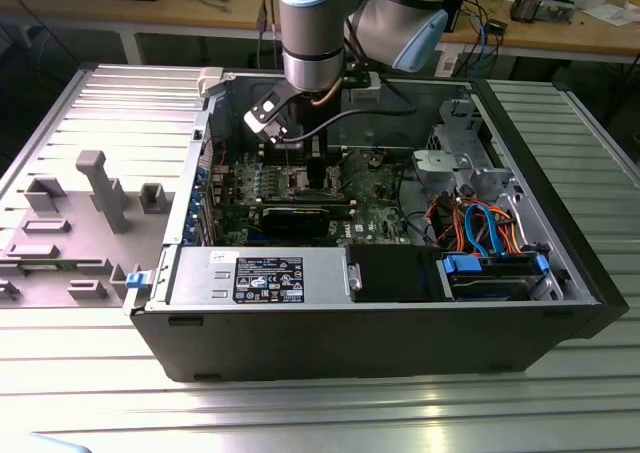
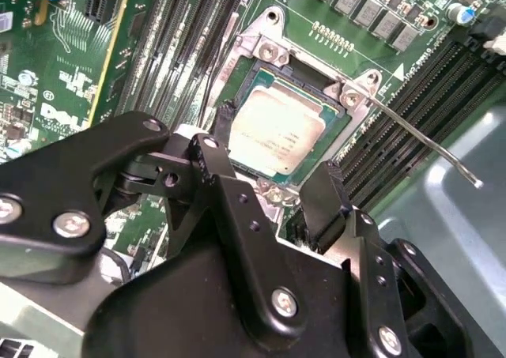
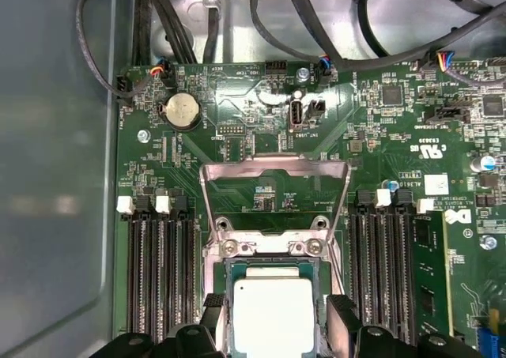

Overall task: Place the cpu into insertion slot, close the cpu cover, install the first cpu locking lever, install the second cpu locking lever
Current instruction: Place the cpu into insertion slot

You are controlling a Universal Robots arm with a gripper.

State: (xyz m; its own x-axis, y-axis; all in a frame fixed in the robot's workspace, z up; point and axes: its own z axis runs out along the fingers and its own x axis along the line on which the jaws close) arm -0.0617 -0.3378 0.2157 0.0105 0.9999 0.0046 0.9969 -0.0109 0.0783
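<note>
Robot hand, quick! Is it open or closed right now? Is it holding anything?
Hand: open, holding nothing. Its fingers sit on either side of the cpu, which lies in its socket.

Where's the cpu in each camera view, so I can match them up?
Exterior view: hidden under the gripper, inside the computer case.
Second wrist view: the cpu sits in its socket between the open fingers.
First wrist view: the cpu lies beside the open cpu cover.
Shared landmark: the gripper.
</note>
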